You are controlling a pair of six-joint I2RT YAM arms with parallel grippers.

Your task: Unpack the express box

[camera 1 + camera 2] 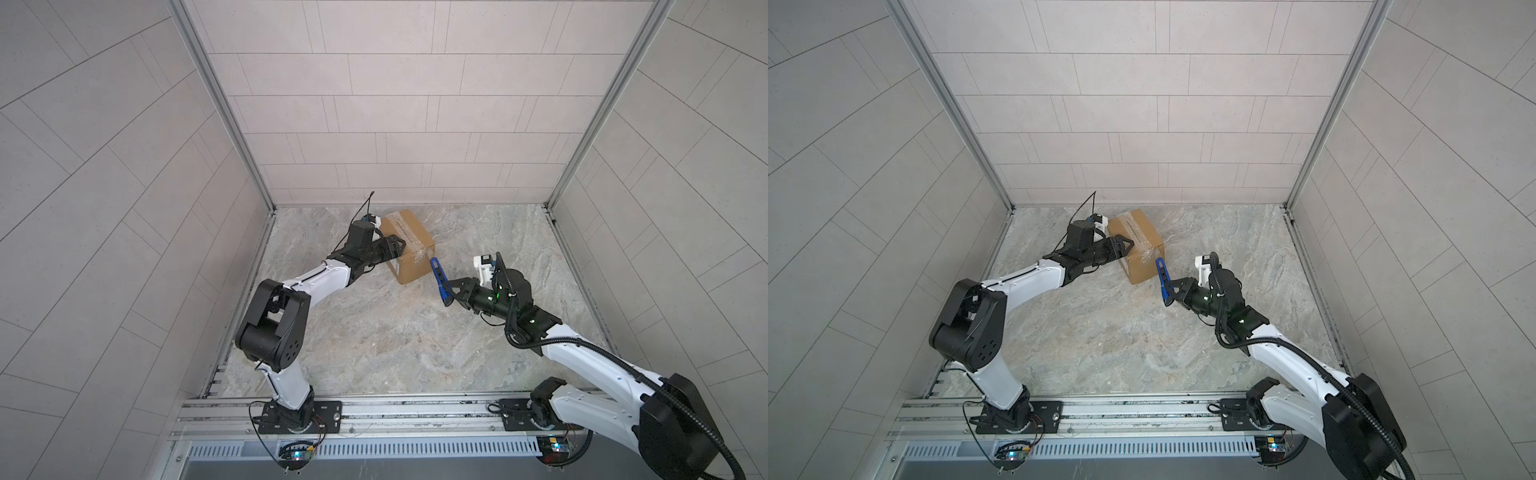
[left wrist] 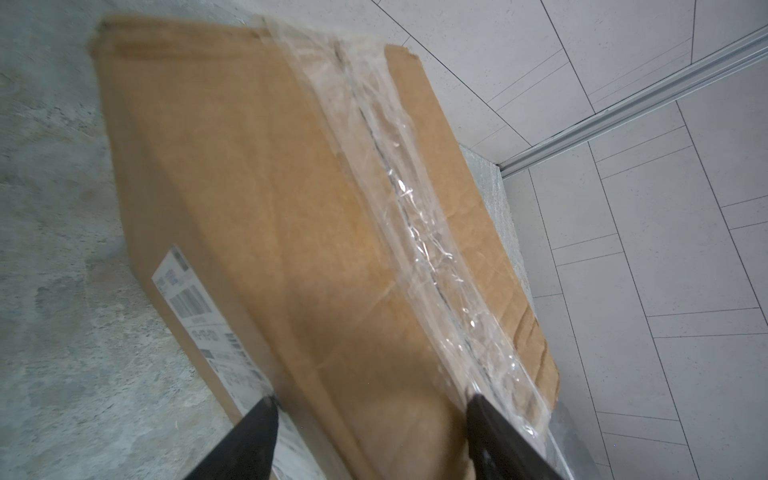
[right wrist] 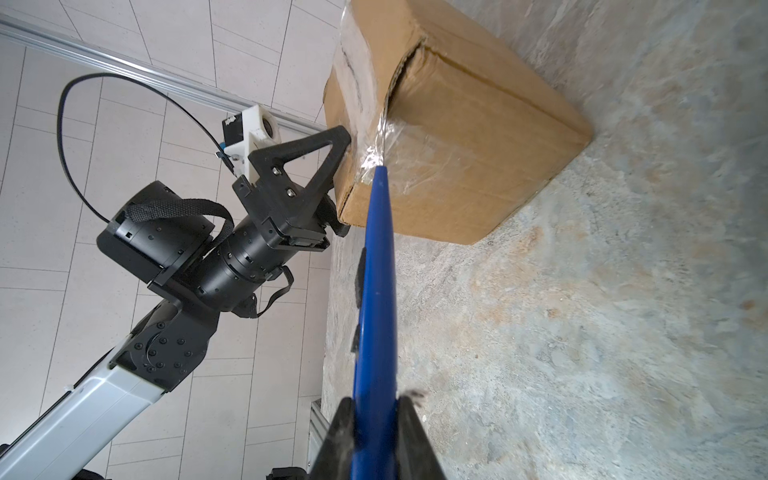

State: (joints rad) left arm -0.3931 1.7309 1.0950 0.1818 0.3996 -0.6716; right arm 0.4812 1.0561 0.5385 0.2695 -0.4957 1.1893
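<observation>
Express box [image 1: 409, 245] sitting at 12 o'clock on bench [image 1: 374, 340], flaps shut under tape [image 2: 415, 199]. Left gripper [image 1: 395, 250] fingers wide, straddling its 8 o'clock edge. Right gripper [image 3: 374, 401] fingers clamping blue cutter [image 1: 439, 280], tip meeting tape at 4 o'clock. Opening and emptying pending.

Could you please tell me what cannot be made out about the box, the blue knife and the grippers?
Box contents: hidden in every view by the taped flaps.
Label print: blurred in the left wrist view.
Blue knife blade: in the right wrist view its tip is lost in crinkled tape.
Left gripper: left wrist view's edge cuts off the fingers; grip unclear.
</observation>
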